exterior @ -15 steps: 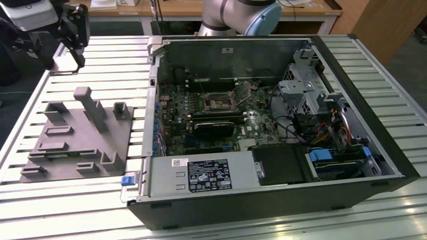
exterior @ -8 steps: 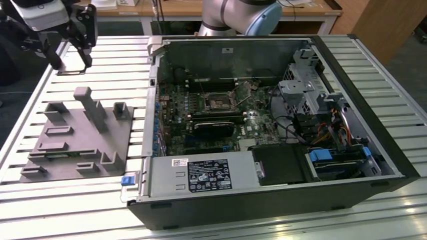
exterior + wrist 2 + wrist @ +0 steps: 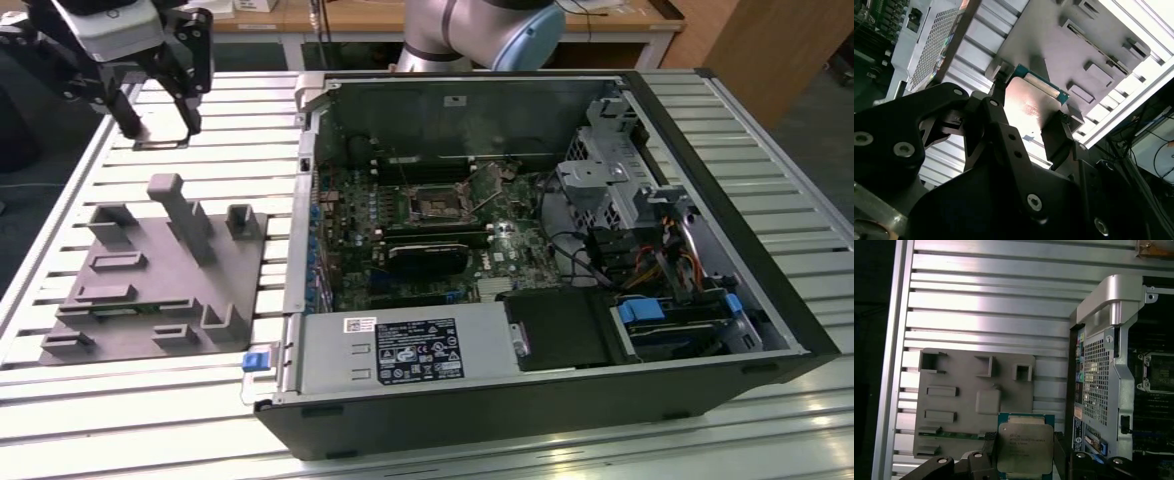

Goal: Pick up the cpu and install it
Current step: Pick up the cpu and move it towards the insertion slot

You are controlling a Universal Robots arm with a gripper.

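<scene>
**CPU's in the jaws, socket's a fair way off**

Exterior view first. The gripper hangs over the slatted table, out past the grey fixture plate. There's a flat pale piece right at the tips of the jaws, which I take to be the cpu. From this angle I can't tell if it's clear of the table or touching it. The open case lies off to the exterior view's right of the jaws, and the socket on the board inside is well apart from them.

The second wrist view is way clearer. The jaws are pinching the cpu by two opposite edges, one jaw on each side. Its shiny metal face and a strip of green edge show between them. The fixture plate sits beyond the chip.

In the first wrist view the cpu sits square between the jaws, with its silver lid facing the camera and a green rim around it. The fixture plate is beyond it, the case is off to one side of the jaws, and a bit of the socket peeks out inside.

My read is that the pick-up is basically done, so we're in the carry part and nothing's installed yet. Getting it seated is going to call for keeping the chip flat, matching its orientation to the socket, and setting it in with zero sideways shove, since those contacts are delicate. I can't tell from here whether the socket frame is open.
</scene>
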